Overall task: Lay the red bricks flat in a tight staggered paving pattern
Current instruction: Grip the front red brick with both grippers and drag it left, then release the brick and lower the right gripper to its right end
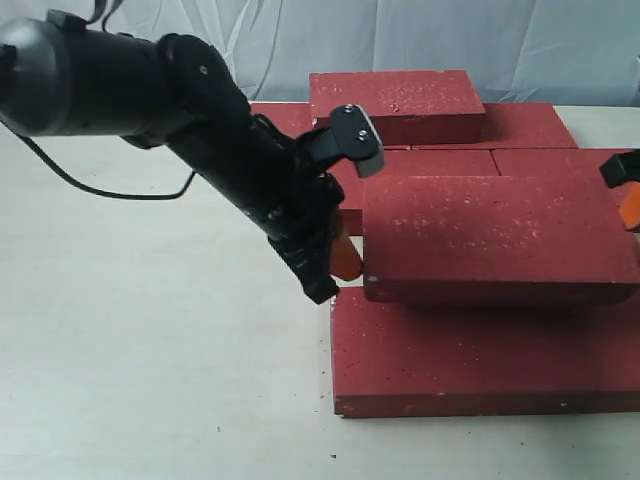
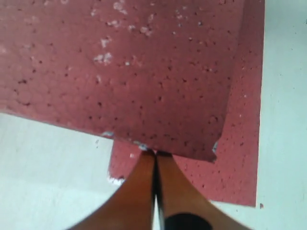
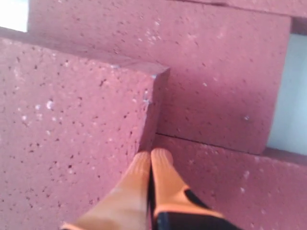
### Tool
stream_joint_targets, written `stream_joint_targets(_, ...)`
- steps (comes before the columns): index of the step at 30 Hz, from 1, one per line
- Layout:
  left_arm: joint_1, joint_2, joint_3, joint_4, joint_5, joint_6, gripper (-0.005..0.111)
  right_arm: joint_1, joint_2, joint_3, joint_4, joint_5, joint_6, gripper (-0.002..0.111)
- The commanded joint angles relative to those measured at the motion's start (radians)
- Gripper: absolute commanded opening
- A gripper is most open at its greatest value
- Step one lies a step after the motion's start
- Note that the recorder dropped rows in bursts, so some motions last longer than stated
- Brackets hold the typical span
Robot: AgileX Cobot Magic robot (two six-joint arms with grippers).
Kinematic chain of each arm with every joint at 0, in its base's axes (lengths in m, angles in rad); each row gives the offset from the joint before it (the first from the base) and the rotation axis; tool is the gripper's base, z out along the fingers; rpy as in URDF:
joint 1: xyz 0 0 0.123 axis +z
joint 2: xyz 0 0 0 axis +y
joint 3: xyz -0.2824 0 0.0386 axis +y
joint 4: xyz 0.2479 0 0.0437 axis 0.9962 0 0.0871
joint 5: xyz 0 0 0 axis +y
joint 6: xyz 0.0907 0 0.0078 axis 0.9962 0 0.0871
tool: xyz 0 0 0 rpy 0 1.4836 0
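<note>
Several red bricks lie together on the right of the table. One red brick point(image 1: 495, 235) point(image 2: 134, 72) point(image 3: 72, 120) is held raised over a flat front brick point(image 1: 480, 365) point(image 2: 240, 163). My left gripper point(image 1: 343, 262) point(image 2: 154, 154) is shut, its orange tips pressed against that raised brick's left end. At the brick's right end, my right gripper point(image 1: 626, 200) point(image 3: 152, 155) is also shut, its tips pressed against the end face, so the two grippers hold the brick up between them. Another brick point(image 1: 395, 100) is stacked on the flat back row point(image 1: 530, 125).
Flat bricks point(image 3: 220, 86) lie under and behind the raised one, with narrow seams between them. The white table point(image 1: 150, 350) stretches out to the left and front. A black cable point(image 1: 110, 190) hangs from the left arm.
</note>
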Motion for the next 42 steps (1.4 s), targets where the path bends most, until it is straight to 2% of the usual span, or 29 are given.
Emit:
stream_joint_targets(1, 0.077, -0.026, 0.001, -0.070, 0.053, -0.009, 0.000, 0.119, 0.029, -0.035, 0.140, 0.021, -0.006, -0.001)
stream_joint_targets(12, 0.302, -0.056, 0.063, -0.076, 0.063, -0.017, 0.000, 0.359, 0.160, -0.182, 0.202, -0.052, -0.002, -0.001)
stream_joint_targets(23, 0.529, -0.079, 0.120, -0.043, 0.079, -0.017, 0.000, 0.571, 0.407, -0.398, 0.232, -0.101, 0.043, -0.001)
stream_joint_targets(30, 0.645, -0.079, 0.178, -0.018, 0.036, -0.017, 0.000, 0.645, 0.535, -0.532, 0.250, -0.107, 0.064, -0.001)
stream_joint_targets(35, 0.699, -0.079, 0.228, -0.007, 0.030, -0.021, 0.000, 0.662, 0.593, -0.594, 0.245, -0.110, 0.067, -0.001)
stream_joint_targets(42, 0.774, -0.079, 0.268, 0.043, -0.005, -0.055, 0.000, 0.660, 0.626, -0.600, 0.114, -0.108, 0.099, -0.001)
